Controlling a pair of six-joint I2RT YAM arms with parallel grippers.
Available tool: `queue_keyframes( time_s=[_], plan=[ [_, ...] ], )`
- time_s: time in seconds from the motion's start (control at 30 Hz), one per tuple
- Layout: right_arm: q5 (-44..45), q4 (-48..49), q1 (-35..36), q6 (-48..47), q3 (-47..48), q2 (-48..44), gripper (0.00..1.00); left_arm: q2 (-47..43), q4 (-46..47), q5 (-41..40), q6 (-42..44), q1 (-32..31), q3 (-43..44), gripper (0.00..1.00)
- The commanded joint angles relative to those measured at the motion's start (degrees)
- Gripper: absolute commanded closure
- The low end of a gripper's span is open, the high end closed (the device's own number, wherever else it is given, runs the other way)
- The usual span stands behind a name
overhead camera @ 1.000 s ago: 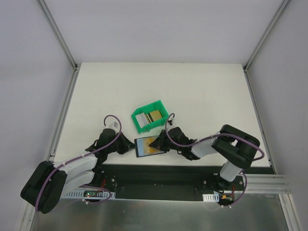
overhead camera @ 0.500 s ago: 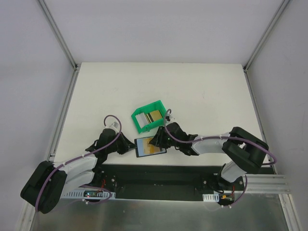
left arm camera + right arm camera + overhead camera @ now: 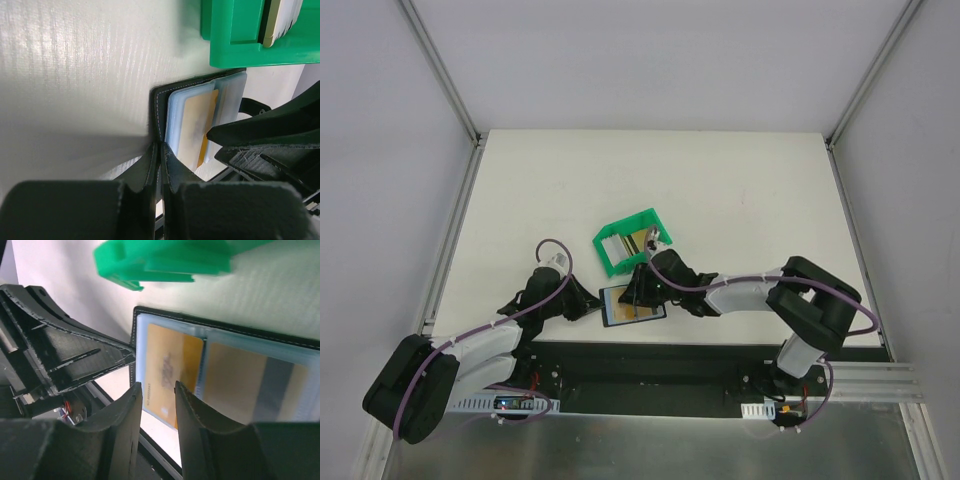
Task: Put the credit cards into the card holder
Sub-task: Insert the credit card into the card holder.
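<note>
The black card holder (image 3: 645,312) lies open near the table's front edge, bluish-grey sleeves up. A gold credit card (image 3: 167,367) sits in its left sleeve, and a tan card with a grey stripe (image 3: 250,387) is in the sleeve beside it. My left gripper (image 3: 161,147) is shut on the holder's left black edge (image 3: 156,107). My right gripper (image 3: 157,386) hovers open just over the gold card with nothing between its fingers. More credit cards (image 3: 639,241) stand in the green bin (image 3: 655,222) behind the holder.
The green open-fronted bin (image 3: 240,45) stands just behind the holder, close to both grippers. The two grippers (image 3: 590,306) (image 3: 638,290) are a few centimetres apart over the holder. The table's front edge and a black rail (image 3: 650,360) run right below.
My right gripper has opened, leaving the gold card in the holder, and shifted a little left and back over the holder. The left gripper has held still.
</note>
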Motion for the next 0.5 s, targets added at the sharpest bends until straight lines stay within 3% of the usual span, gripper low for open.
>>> queue_keyframes(
  time_s=[0.0, 0.47],
  plan=[
    [-2.3, 0.9, 1.0, -2.1, 3.1, 0.8, 0.65, 0.5, -0.8, 0.8, 1.2, 0.5, 0.0, 1.00],
    [7.5, -11.4, 1.2, -5.2, 3.1, -3.9, 0.61, -0.5, -1.1, 0.8, 1.0, 0.5, -0.5, 1.00]
  ],
)
